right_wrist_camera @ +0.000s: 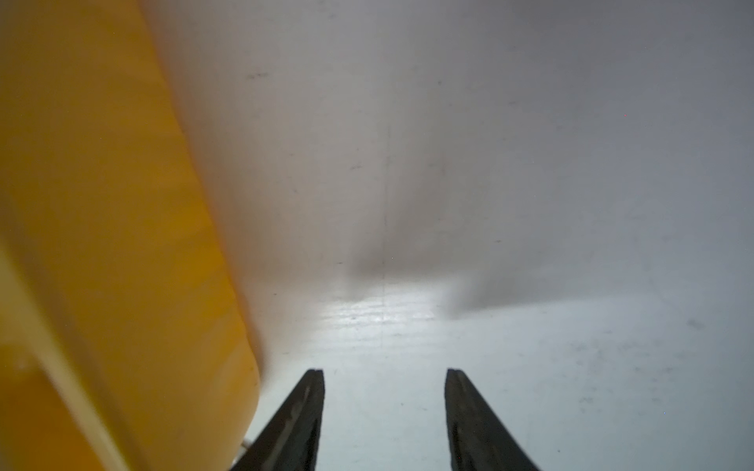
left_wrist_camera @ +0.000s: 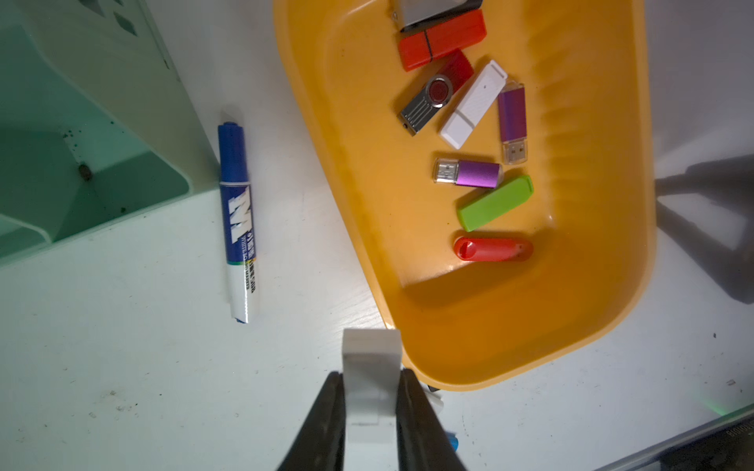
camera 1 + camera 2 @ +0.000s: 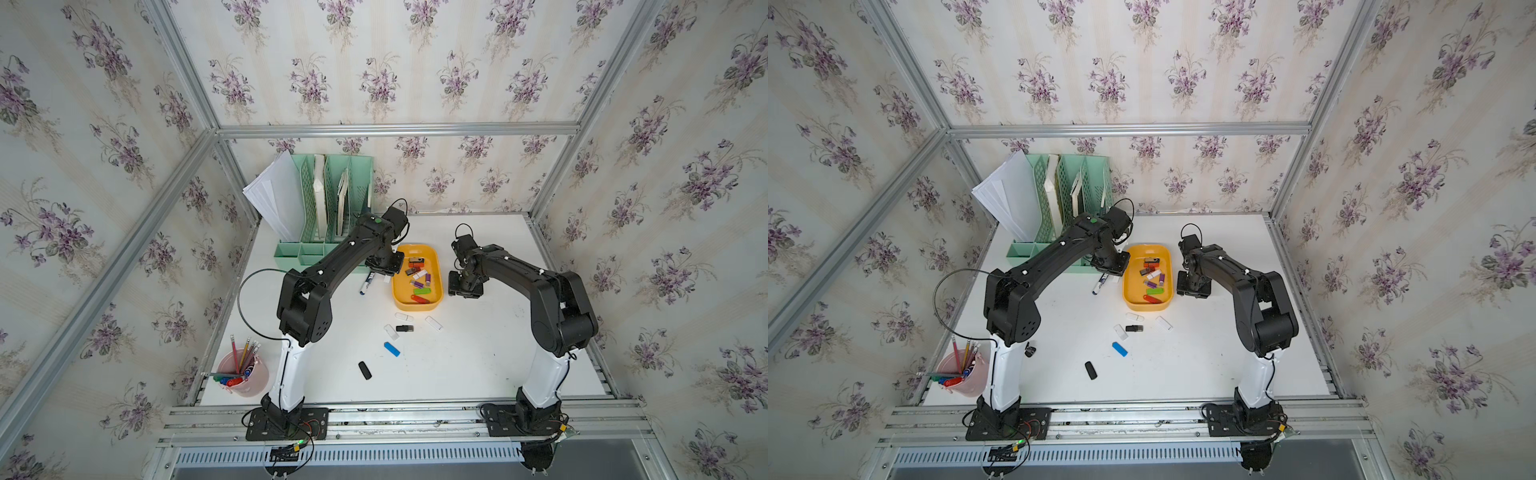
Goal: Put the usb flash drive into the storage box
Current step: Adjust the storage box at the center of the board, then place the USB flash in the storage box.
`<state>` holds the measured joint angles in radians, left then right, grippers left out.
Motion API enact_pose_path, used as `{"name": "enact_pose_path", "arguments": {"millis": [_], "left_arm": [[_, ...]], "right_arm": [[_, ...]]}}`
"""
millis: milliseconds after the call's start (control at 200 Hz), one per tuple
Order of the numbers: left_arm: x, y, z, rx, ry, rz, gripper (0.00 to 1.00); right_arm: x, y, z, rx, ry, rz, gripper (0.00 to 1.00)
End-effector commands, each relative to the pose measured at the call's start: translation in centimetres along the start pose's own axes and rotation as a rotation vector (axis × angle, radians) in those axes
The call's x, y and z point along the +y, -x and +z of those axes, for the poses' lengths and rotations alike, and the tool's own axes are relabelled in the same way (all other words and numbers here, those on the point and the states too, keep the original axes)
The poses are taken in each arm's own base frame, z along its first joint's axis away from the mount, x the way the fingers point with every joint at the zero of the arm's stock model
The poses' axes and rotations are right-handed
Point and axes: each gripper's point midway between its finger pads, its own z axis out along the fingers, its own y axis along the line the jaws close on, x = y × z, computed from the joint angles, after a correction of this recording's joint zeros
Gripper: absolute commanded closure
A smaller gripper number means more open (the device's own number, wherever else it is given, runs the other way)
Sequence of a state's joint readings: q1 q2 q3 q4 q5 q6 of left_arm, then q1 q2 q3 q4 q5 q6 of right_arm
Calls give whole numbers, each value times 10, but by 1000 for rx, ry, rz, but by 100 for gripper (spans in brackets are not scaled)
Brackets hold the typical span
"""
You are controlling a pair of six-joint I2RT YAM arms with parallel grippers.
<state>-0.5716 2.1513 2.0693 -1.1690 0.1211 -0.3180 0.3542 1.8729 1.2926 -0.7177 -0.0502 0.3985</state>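
Left claw (image 2: 370, 374) is clenched on a white usb flash drive (image 2: 369, 346), just outside a corner of the storage box (image 2: 612, 326), over the desk (image 2: 122, 367). Right claw (image 1: 384, 372) gapes empty beside the box wall. We judge that letting go here drops the drive outside, and a low carry could clip the rim and shove the box.

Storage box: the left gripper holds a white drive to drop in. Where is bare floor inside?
Bare: the floor strip along the storage box wall beside the blue marker. Crowded: the middle, from the orange-red drive to the rounded red drive.
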Motion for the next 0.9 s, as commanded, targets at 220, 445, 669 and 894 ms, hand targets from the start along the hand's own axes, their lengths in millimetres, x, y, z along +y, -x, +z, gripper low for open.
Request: {"name": "enact_pose_path", "arguments": {"millis": [220, 445, 669, 894], "left_arm": [[-2, -9, 8, 43, 7, 1, 73], [-3, -13, 23, 58, 1, -4, 73], [-10, -1, 36, 57, 1, 18, 73], [-12, 6, 64, 93, 5, 30, 74]], "right_arm": [[55, -11, -4, -2, 150, -76, 47], [47, -30, -6, -4, 98, -53, 47], [16, -42, -28, -38, 80, -2, 47], [-1, -50, -42, -50, 64, 7, 47]]}}
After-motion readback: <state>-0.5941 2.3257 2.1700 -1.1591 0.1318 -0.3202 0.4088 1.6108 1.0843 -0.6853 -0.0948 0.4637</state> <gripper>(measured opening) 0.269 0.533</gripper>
